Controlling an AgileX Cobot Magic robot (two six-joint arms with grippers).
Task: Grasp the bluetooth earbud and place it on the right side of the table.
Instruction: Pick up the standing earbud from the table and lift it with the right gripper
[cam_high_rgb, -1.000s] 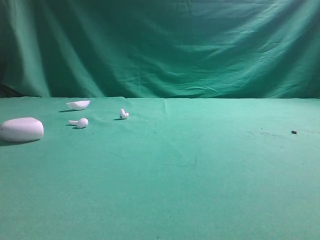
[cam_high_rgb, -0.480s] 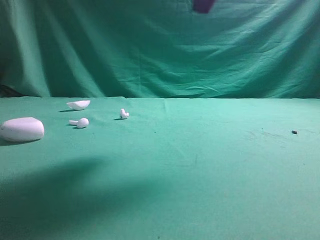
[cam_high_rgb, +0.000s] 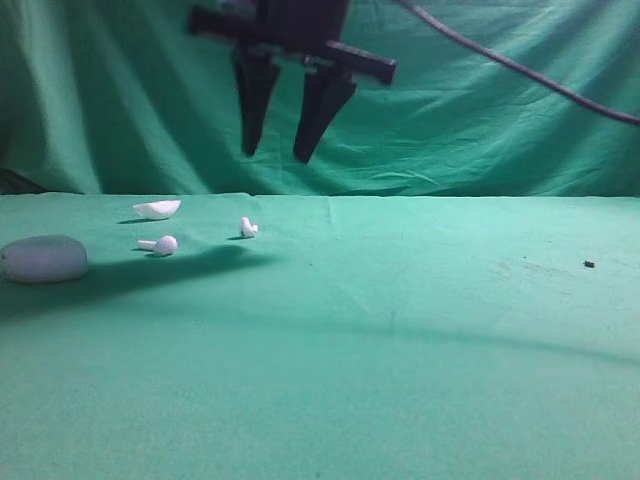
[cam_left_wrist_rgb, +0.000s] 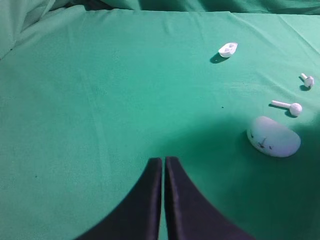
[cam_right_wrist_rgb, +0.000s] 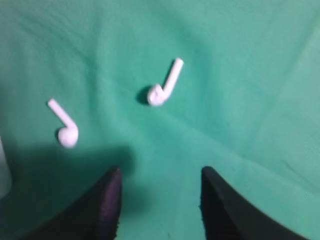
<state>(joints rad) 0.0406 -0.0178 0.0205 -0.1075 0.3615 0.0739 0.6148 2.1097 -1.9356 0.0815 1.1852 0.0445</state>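
The bluetooth earbud (cam_high_rgb: 248, 228), tiny and white with a short stem, lies on the green table (cam_high_rgb: 400, 340) at the back left. It also shows in the right wrist view (cam_right_wrist_rgb: 162, 90) and in the left wrist view (cam_left_wrist_rgb: 307, 80). My right gripper (cam_high_rgb: 274, 154) hangs open and empty well above the table, reaching across from the right, slightly right of and above the earbud. In its own view the right gripper (cam_right_wrist_rgb: 160, 172) has the jaws wide apart, with the earbud ahead between them. My left gripper (cam_left_wrist_rgb: 163, 160) is shut and empty, and it does not show in the exterior view.
A bigger white earbud with a ball head (cam_high_rgb: 160, 245) lies left of the task earbud, and shows in the right wrist view (cam_right_wrist_rgb: 66, 134). A white oval case (cam_high_rgb: 42, 258) sits at the far left in shadow. A white shell-like piece (cam_high_rgb: 157, 209) lies behind. A black speck (cam_high_rgb: 588, 264) lies at the right.
My right gripper has come down into view from the top and moved left over the earbuds. Its shadow now falls over the case and the left of the table.
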